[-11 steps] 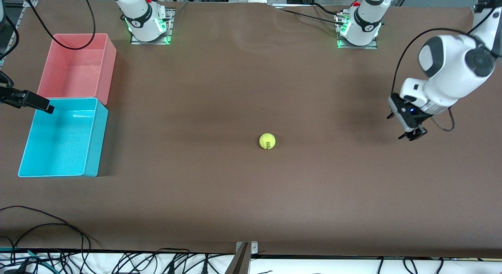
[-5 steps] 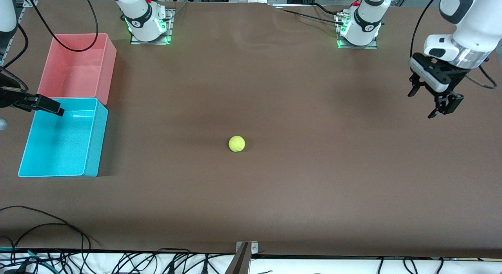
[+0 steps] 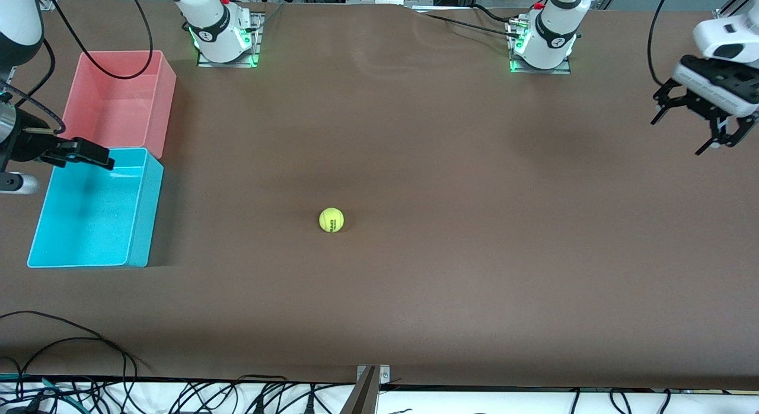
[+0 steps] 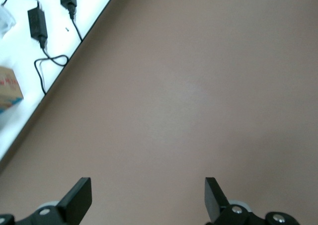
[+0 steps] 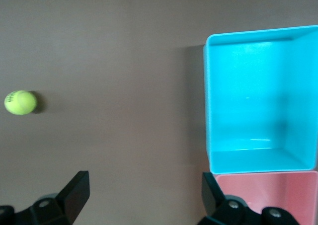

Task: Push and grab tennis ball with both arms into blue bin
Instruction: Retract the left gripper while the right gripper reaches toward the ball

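Note:
The tennis ball [image 3: 331, 219] is small and yellow-green; it lies by itself on the brown table near the middle, and the right wrist view also shows the ball [image 5: 20, 102]. The blue bin [image 3: 153, 212] stands empty at the right arm's end of the table; in the right wrist view this bin [image 5: 248, 86] has nothing in it. My right gripper [image 3: 95, 156] hovers open over the bin's rim beside the pink bin, its fingers [image 5: 74, 190] wide apart. My left gripper [image 3: 676, 137] hangs open over bare table at the left arm's end, well away from the ball, with nothing between its fingers [image 4: 79, 197].
A pink bin [image 3: 118, 99] of the same size touches the blue bin, farther from the front camera. The two arm bases [image 3: 222, 40] [image 3: 542, 43] stand along the table's edge farthest from the front camera. Loose cables [image 3: 71, 343] lie at the edge nearest the camera. The left wrist view shows the table's edge [image 4: 74, 51] with power cables.
The ball has rolled toward the right arm's end of the table. The left gripper has risen and drawn back toward its own end. The right gripper has edged a little over the blue bin.

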{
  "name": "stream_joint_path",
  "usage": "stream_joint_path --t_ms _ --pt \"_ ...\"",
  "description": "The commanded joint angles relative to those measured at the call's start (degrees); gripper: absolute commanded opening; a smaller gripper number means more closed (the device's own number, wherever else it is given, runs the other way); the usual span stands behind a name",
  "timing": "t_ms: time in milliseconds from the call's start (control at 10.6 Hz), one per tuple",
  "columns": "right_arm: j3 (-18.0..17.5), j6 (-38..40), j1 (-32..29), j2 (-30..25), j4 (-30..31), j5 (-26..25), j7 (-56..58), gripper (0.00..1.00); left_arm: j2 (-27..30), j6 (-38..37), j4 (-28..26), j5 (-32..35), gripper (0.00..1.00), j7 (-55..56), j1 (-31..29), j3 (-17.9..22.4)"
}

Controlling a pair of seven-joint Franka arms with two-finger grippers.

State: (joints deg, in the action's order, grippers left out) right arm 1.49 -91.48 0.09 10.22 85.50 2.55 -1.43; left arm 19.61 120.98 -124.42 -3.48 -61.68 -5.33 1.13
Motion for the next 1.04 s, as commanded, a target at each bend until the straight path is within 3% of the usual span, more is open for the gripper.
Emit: stream_joint_path --t_ms 0,189,378,944 --pt "0.5 2.3 -0.4 0.8 0.2 7.5 5.3 1.00 -3.9 -13.7 13.5 -0.2 1.00 10.3 1.0 -0.2" --pt "0.4 3.5 -0.2 3.2 0.0 8.3 12.9 1.00 -5.0 -20.6 18.7 -0.1 1.00 18.7 1.0 -0.6" --pt "0.0 3.3 0.4 4.4 0.0 8.4 13.0 1.00 -6.2 -24.1 22.0 -0.1 1.00 25.6 1.5 -2.1" --pt "-0.6 -4.5 14.8 11.4 0.0 8.5 13.5 1.00 -13.5 -36.2 33.9 -0.1 1.00 52.7 1.5 -5.4"
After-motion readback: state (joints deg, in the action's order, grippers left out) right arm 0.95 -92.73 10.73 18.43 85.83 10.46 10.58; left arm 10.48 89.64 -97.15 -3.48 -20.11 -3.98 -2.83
